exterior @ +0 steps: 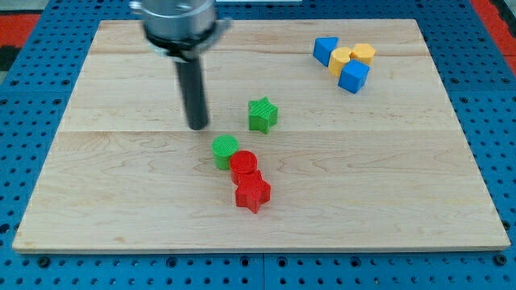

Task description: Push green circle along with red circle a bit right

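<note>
Green circle (225, 151) sitting near bench (113, 209) centre, a bit toward view's bottom, touching red circle (244, 167) at its lower right. Red star (252, 193) pressing against red circle's lower side; the three forming a short diagonal chain. Green star (262, 114) sitting apart, up and right of green circle. My tip (198, 126) resting on bench just up-left of green circle, w/ a small gap, not touching. End effector: plain rod, no jaws, so apart/together can't be told. Near top right corner, clustering: blue block (325, 50), yellow block (341, 60), 2nd yellow block (363, 53), blue cube (354, 76).
</note>
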### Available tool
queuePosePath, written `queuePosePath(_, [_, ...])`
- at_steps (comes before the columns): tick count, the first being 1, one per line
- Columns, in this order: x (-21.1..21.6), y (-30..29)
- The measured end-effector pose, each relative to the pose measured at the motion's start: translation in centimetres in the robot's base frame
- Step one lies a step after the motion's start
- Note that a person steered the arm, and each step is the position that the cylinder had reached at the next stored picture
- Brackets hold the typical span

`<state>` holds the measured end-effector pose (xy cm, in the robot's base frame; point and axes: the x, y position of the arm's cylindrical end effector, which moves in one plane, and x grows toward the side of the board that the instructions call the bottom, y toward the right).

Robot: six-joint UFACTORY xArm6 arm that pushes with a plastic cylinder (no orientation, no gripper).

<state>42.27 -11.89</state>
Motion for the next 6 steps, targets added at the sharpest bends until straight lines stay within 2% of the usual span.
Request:
queuePosePath(1, [2.7,-2.9])
queuePosePath(2, [6.2,-1.5])
queuePosePath(6, [5.9,6.1])
